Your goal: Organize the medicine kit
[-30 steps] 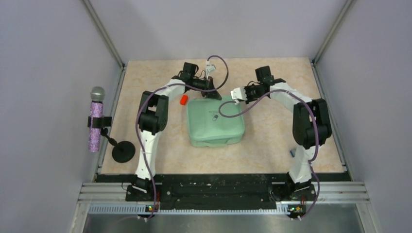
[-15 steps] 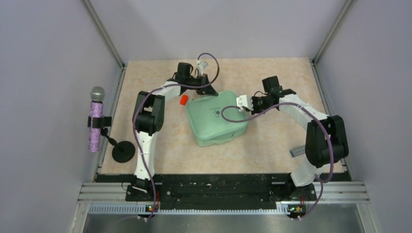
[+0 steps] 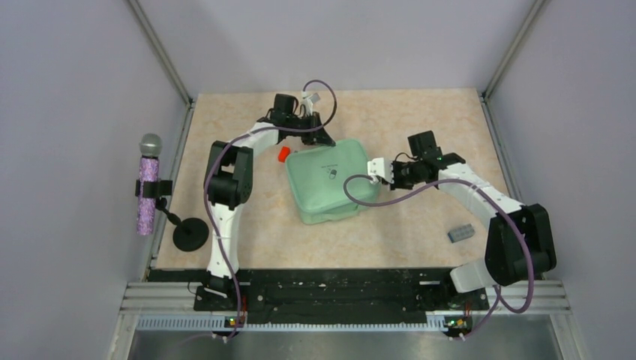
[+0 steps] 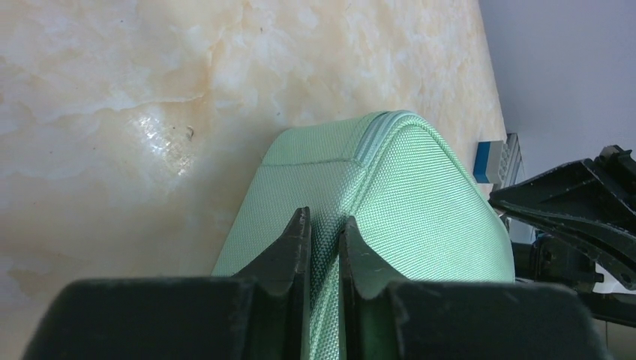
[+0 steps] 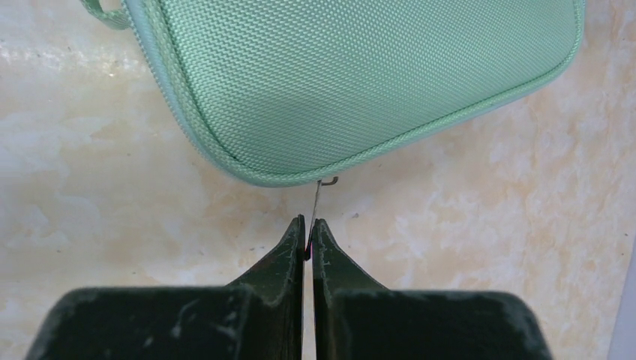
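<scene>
**Both arms on the mint case**

The left arm bends toward the far edge, and the left gripper (image 4: pixel 324 221) narrowly pinches the far rim of the medicine kit (image 3: pixel 328 184). The right arm stretches out low, and the right gripper (image 5: pixel 308 223) is clamped on the thin metal zipper pull (image 5: pixel 317 199). The woven-fabric, round-cornered kit lies in the middle of the desk (image 3: pixel 420 120).

No legible text, numbers or brand names in any view. Only sign: a small dark pill-shaped logo (image 3: pixel 331 174) on the lid of the medicine kit (image 3: pixel 319 196), too small to make out detail
</scene>
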